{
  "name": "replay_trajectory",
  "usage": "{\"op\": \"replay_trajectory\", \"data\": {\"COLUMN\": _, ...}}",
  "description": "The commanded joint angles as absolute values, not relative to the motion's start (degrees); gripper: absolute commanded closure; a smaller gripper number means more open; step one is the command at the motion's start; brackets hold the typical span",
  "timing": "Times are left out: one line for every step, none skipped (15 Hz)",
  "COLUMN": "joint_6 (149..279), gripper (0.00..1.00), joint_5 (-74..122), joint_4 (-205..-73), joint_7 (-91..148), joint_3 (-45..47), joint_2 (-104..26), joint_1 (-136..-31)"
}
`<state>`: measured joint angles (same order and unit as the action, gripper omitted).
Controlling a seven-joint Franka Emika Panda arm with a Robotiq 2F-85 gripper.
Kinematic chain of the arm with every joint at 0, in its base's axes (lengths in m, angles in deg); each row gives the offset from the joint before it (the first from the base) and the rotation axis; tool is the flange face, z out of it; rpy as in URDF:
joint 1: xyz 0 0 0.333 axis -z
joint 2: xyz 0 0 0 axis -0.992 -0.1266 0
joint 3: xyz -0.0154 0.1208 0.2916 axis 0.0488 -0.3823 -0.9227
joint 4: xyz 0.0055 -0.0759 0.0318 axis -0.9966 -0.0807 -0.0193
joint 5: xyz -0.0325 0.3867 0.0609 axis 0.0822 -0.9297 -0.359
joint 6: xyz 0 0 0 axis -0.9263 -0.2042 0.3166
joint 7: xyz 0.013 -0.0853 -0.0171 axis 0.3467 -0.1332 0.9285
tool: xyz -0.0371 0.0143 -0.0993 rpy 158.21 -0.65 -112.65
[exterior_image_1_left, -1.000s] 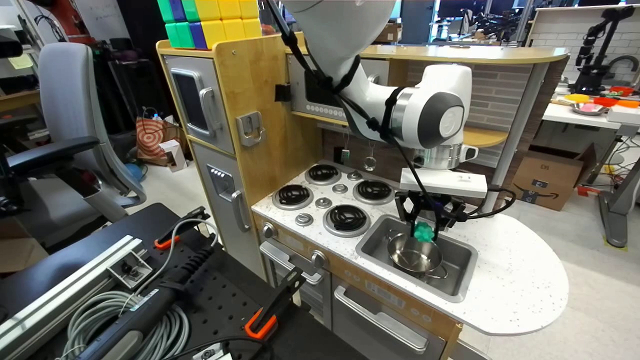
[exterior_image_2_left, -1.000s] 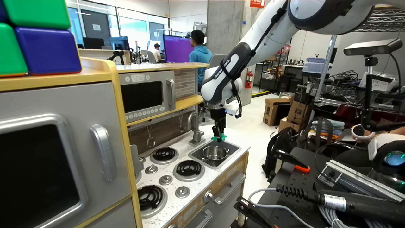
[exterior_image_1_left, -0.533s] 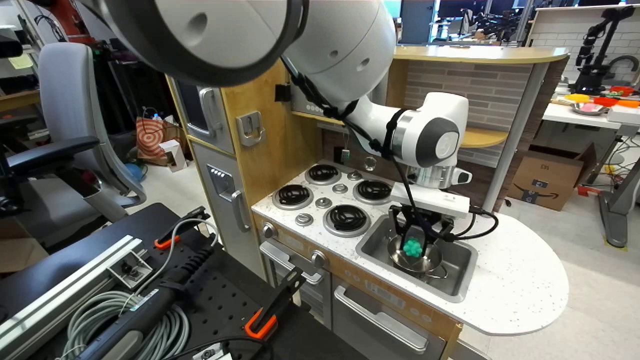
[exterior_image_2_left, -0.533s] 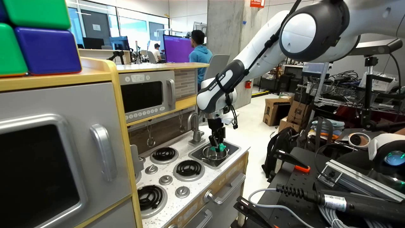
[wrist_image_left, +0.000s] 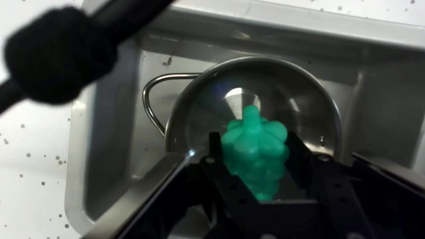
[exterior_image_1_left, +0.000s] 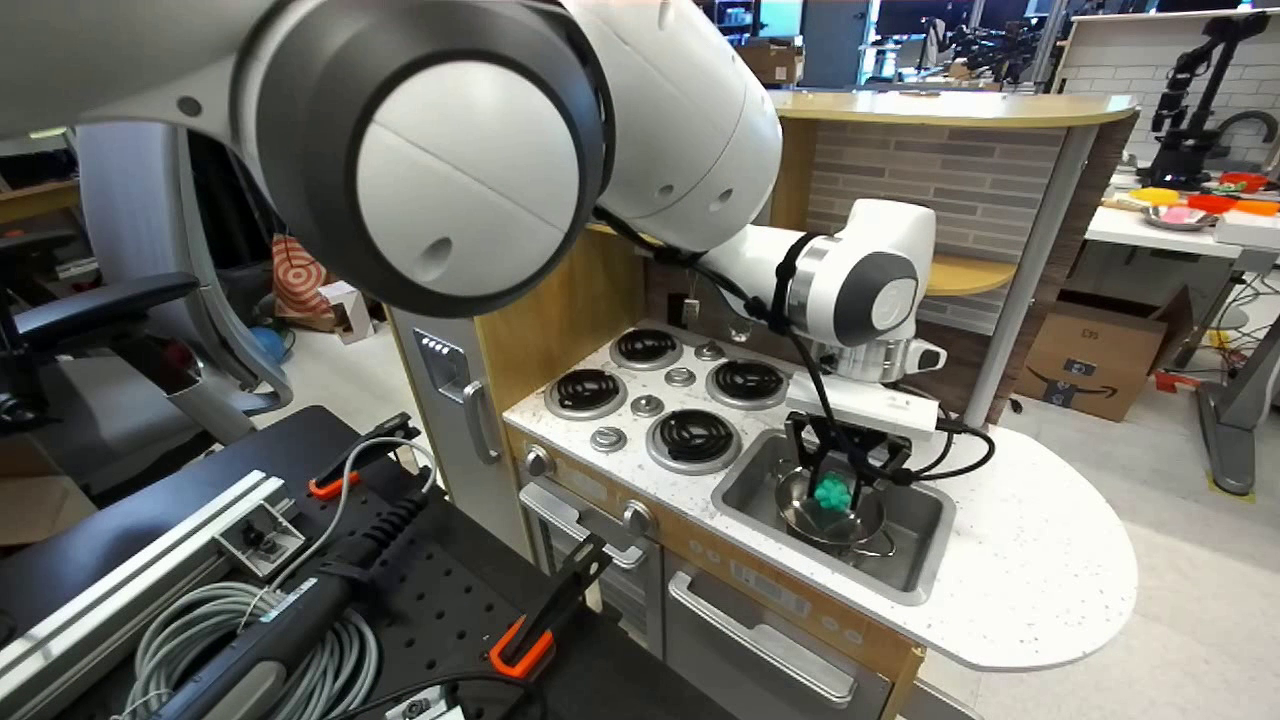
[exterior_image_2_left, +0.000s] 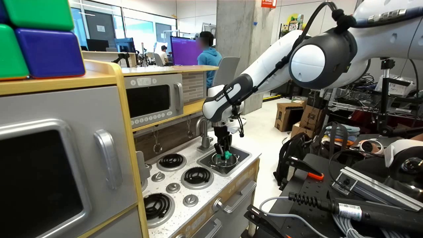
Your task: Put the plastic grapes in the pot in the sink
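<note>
The green plastic grapes (wrist_image_left: pixel 254 156) are between the fingers of my gripper (wrist_image_left: pixel 254 141), touching both, stem pointing up in the wrist view. My gripper is half open around them and opening. The grapes also show in both exterior views (exterior_image_1_left: pixel 832 492) (exterior_image_2_left: pixel 228 154), with the gripper (exterior_image_1_left: pixel 835 482) (exterior_image_2_left: pixel 223 151) just above. They hang at the mouth of the shiny metal pot (wrist_image_left: pixel 272 79), inside its rim outline; whether they touch its bottom cannot be told. The pot (exterior_image_1_left: pixel 815 530) (exterior_image_2_left: pixel 224 162) stands upright in the grey sink (exterior_image_1_left: pixel 932 560) (exterior_image_2_left: pixel 244 155). The gripper hides part of the pot.
A faucet (exterior_image_2_left: pixel 205 140) stands behind the sink. Stove burners (exterior_image_1_left: pixel 693 437) are beside the sink. A shelf with a microwave (exterior_image_2_left: pixel 153 99) is above the counter. A black table (exterior_image_1_left: pixel 440 600) with cables and clamps stands in front.
My gripper has moved down with the grapes, from above the pot to its mouth. The upper arm has swung lower. The pot has not moved.
</note>
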<state>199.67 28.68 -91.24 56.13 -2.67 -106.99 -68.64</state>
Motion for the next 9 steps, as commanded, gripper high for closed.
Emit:
{"op": "replay_trajectory", "data": {"joint_6": 197.6, "gripper": 0.20, "joint_5": 27.5, "joint_4": -89.9, "joint_7": 56.2, "joint_3": -2.3, "joint_2": -106.9, "joint_1": -69.3}}
{"op": "replay_trajectory", "data": {"joint_6": 196.7, "gripper": 0.14, "joint_5": 27.6, "joint_4": -89.9, "joint_7": 56.7, "joint_3": -2.4, "joint_2": -106.9, "joint_1": -69.5}}
{"op": "replay_trajectory", "data": {"joint_6": 193.6, "gripper": 0.05, "joint_5": 27.3, "joint_4": -89.3, "joint_7": 58.6, "joint_3": -3.3, "joint_2": -106.8, "joint_1": -69.5}}
{"op": "replay_trajectory", "data": {"joint_6": 190.8, "gripper": 0.01, "joint_5": 26.9, "joint_4": -88.7, "joint_7": 61.6, "joint_3": -4.6, "joint_2": -106.8, "joint_1": -69.3}}
{"op": "replay_trajectory", "data": {"joint_6": 188.1, "gripper": 0.00, "joint_5": 27.0, "joint_4": -88.2, "joint_7": 64.0, "joint_3": -5.4, "joint_2": -106.8, "joint_1": -69.6}}
{"op": "replay_trajectory", "data": {"joint_6": 187.1, "gripper": 0.00, "joint_5": 28.1, "joint_4": -91.7, "joint_7": 65.7, "joint_3": -6.7, "joint_2": -104.1, "joint_1": -69.6}}
{"op": "replay_trajectory", "data": {"joint_6": 186.4, "gripper": 0.00, "joint_5": 28.4, "joint_4": -94.1, "joint_7": 68.6, "joint_3": -7.9, "joint_2": -102.0, "joint_1": -69.7}}
{"op": "replay_trajectory", "data": {"joint_6": 187.5, "gripper": 0.00, "joint_5": 28.8, "joint_4": -97.7, "joint_7": 71.0, "joint_3": -8.8, "joint_2": -99.0, "joint_1": -69.6}}
{"op": "replay_trajectory", "data": {"joint_6": 187.3, "gripper": 0.00, "joint_5": 28.9, "joint_4": -99.7, "joint_7": 73.4, "joint_3": -9.7, "joint_2": -97.3, "joint_1": -69.4}}
